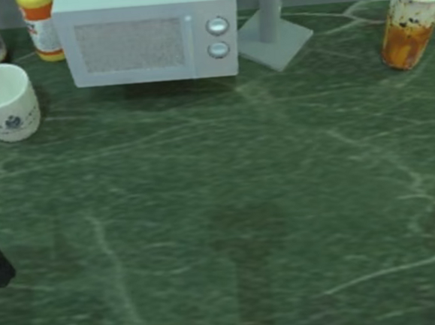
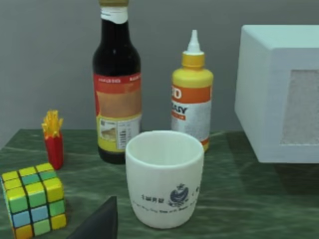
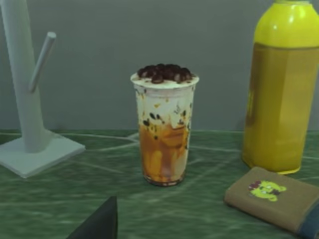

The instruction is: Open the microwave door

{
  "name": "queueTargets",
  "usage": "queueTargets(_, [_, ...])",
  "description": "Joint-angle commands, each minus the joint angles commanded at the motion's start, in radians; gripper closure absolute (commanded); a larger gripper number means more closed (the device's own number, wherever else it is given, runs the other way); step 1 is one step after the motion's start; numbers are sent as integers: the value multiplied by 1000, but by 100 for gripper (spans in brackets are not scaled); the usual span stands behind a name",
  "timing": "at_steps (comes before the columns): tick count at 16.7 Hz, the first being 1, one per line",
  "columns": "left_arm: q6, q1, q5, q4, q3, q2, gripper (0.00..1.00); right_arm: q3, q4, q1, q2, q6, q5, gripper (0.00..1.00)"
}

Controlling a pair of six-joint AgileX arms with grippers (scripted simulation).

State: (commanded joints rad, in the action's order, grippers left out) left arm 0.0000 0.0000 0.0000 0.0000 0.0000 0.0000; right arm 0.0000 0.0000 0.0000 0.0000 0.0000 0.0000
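Left gripper [image 2: 97, 224] shows only a dark fingertip, so its grip is unclear; just ahead stands a white mug [image 2: 164, 184] with an unreadable blue crest. Beyond the mug, the microwave [image 1: 147, 34] sits with its door [image 1: 129, 45] closed, beside a yellow bottle [image 2: 192, 97] lettered "ASY".

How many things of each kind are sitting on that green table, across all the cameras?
Microwave: 1
Bottles: 3, namely dark sauce bottle, orange-capped squeeze bottle, large yellow bottle
Cups: 2, namely white mug, iced drink cup
Rack stand: 1
Rubik's cube: 1
Toy fries: 1
Brown wallet: 1
Total: 10
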Motion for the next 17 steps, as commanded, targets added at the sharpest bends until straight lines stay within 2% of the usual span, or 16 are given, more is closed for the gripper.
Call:
queueTargets(5, [3,-12,-3,-34,37,38,0,0,0,0,0,0,0,0])
queueTargets(9, [0,-54,-16,-153,192,189,0,0,0,0,0,0,0,0])
queueTargets(13, [-31,-122,-36,-311,468,424,0,0,0,0,0,0,0,0])
queueTargets(17, [-99,-206,-60,-477,855,718,0,0,0,0,0,0,0,0])
